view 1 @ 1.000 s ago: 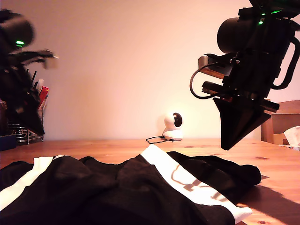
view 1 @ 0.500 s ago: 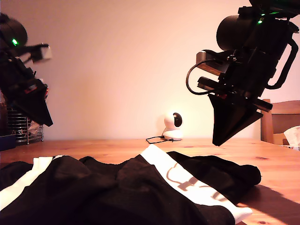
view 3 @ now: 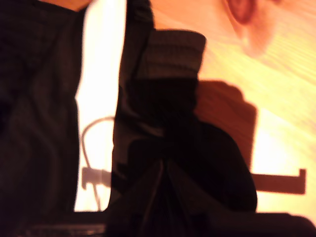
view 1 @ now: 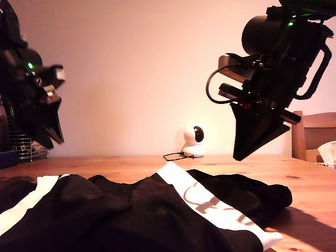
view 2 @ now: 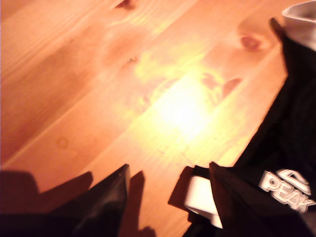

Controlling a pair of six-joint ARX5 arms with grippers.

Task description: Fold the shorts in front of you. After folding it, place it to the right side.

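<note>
The black shorts (view 1: 131,215) lie crumpled on the wooden table (view 1: 131,165) along the near edge of the exterior view, a white hem band (view 1: 210,205) running across them. My first gripper (view 1: 52,134) hangs open above the table at the exterior view's left; in its wrist view the open gripper (view 2: 168,177) frames bare wood, with a shorts (view 2: 291,138) edge beside it. My second gripper (view 1: 239,156) is shut and empty, hovering above the shorts at the exterior view's right. Its wrist view shows the closed gripper (view 3: 163,165) over the shorts (view 3: 39,123) and band (view 3: 101,98).
A small white camera (view 1: 195,140) with a black cable stands at the back of the table. A wire rack (view 1: 26,149) sits at the exterior view's left edge. A wooden chair (view 1: 315,134) and something white (view 1: 328,152) are at its right edge.
The first arm has swung toward the middle of the exterior view, its gripper now nearer the shorts. My second gripper has drifted slightly left and up in that view. The shorts have not moved.
</note>
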